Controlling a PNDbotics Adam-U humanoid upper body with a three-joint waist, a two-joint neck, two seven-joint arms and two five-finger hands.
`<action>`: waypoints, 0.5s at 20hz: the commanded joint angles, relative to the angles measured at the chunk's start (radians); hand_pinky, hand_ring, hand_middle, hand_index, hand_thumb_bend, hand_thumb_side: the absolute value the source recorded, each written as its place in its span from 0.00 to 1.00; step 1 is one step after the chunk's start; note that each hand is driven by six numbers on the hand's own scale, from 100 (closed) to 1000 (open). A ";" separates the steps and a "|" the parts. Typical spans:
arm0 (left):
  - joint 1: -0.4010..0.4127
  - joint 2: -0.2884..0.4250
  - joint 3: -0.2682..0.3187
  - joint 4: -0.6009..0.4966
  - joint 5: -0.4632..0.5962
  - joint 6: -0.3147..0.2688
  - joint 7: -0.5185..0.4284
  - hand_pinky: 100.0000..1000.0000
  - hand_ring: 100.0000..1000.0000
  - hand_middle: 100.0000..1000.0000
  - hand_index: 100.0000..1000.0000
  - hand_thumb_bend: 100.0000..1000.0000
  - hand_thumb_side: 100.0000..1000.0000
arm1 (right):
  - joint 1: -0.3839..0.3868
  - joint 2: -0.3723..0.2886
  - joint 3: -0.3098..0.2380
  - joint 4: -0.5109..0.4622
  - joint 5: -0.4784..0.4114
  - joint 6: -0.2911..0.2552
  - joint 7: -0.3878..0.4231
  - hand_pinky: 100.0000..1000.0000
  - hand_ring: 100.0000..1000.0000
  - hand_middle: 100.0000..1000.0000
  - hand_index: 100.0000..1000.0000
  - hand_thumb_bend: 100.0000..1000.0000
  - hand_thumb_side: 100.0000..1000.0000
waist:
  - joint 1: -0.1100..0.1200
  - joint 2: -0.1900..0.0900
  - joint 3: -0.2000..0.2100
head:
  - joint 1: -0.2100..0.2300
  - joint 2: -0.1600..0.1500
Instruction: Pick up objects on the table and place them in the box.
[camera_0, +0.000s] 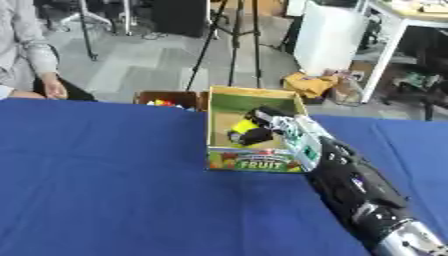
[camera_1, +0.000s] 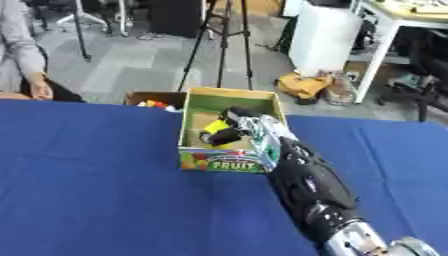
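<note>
Inside the open cardboard box (camera_0: 254, 127), seen from the left eye, the right hand (camera_0: 267, 122) has its fingers curled round a yellow object (camera_0: 242, 127) whose shape stays unclear. "FRUIT" is printed on the box's front.

From the right eye, a second box (camera_1: 150, 99) behind the blue table (camera_1: 87, 175) holds coloured bits, partly hidden.

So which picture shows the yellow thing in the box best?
The left eye view: the yellow thing sits clear of the box wall, under the right hand. The right eye view shows nearly the same, slightly more tucked behind the hand.
</note>
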 joint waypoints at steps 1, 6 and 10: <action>-0.013 0.007 -0.002 -0.018 -0.001 -0.002 -0.006 0.54 0.60 0.64 0.92 0.00 0.86 | -0.031 -0.003 -0.030 -0.033 0.029 0.043 -0.051 0.67 0.69 0.48 0.65 0.00 0.58 | 0.010 -0.015 0.003 | -0.008 -0.017; -0.016 0.003 -0.003 -0.018 -0.003 -0.002 -0.010 0.54 0.60 0.64 0.92 0.00 0.86 | -0.028 0.008 -0.057 -0.042 0.046 0.089 -0.090 0.66 0.69 0.48 0.64 0.00 0.59 | 0.009 -0.004 0.007 | -0.015 -0.022; -0.020 0.000 -0.004 -0.018 -0.004 -0.003 -0.013 0.54 0.60 0.65 0.92 0.00 0.86 | -0.021 0.017 -0.068 -0.041 0.045 0.114 -0.105 0.66 0.69 0.48 0.64 0.00 0.58 | 0.008 0.005 0.013 | -0.020 -0.026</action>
